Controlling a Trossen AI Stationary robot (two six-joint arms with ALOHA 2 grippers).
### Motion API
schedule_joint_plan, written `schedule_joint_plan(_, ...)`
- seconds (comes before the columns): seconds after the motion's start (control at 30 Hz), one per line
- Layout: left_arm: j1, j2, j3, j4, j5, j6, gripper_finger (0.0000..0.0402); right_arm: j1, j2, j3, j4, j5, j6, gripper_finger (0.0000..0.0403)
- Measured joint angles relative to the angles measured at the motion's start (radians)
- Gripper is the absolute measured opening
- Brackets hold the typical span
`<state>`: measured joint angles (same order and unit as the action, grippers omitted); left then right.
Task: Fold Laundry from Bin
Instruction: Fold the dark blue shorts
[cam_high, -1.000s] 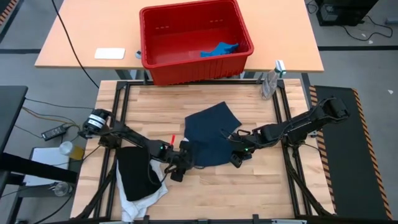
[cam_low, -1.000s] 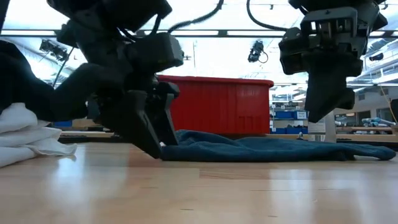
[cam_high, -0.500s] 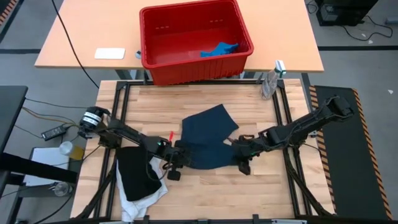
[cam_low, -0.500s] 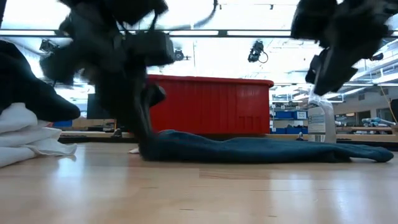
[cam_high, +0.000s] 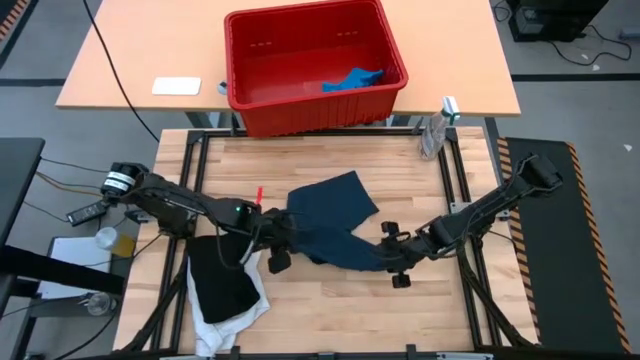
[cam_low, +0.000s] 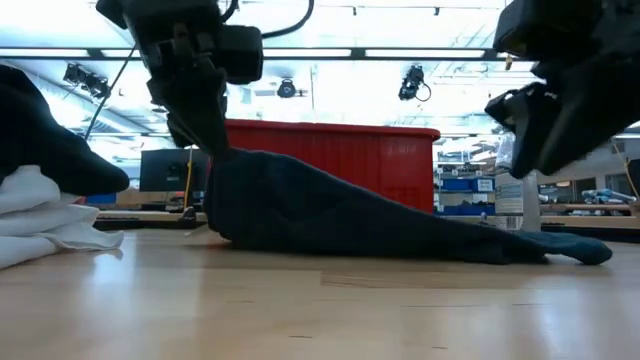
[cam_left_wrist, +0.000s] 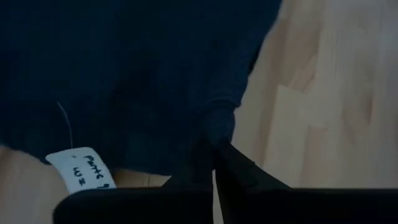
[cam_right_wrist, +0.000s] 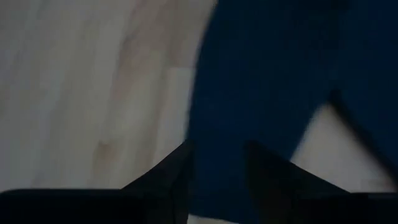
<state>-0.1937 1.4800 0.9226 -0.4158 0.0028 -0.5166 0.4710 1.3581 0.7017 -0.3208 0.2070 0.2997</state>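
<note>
Navy garment (cam_high: 335, 215) pinched and lifted in my left gripper (cam_high: 275, 232); my right gripper (cam_high: 392, 252), jaws parted, straddles its other edge.

White garment (cam_high: 232, 322) mostly under black (cam_high: 221, 280).

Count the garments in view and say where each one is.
4: navy garment mid-table, pinched by the left gripper; black garment atop white garment at the near-left; blue garment in the bin. More may be hidden.

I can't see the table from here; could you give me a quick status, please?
Left gripper shut on dark navy cloth garment, lifting its edge. Right gripper over its other end. Nothing in the way.
</note>
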Motion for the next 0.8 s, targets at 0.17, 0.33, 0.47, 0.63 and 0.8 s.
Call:
schedule_joint_plan(0.17,0.031,0.001,0.0,-0.015,-0.004,-0.066,0.0002,0.003,0.092,0.0,0.033,-0.047,0.046,0.0183)
schedule_joint_plan(0.33,0.054,0.001,0.0,-0.029,-0.008,-0.091,0.0002,0.05,0.153,0.0,0.077,0.024,0.076,0.0225)
schedule_joint_plan(0.47,0.077,0.001,0.0,-0.074,-0.008,-0.141,0.0002,0.087,0.191,0.0,0.081,0.17,0.111,0.0237)
schedule_joint_plan(0.63,0.09,0.001,0.0,-0.079,-0.008,-0.154,0.0002,0.11,0.228,-0.006,0.121,0.223,0.142,0.0227)
schedule_joint_plan(0.8,0.096,0.001,0.0,-0.096,-0.008,-0.187,0.0002,0.125,0.227,-0.021,0.197,0.195,0.15,0.0206)
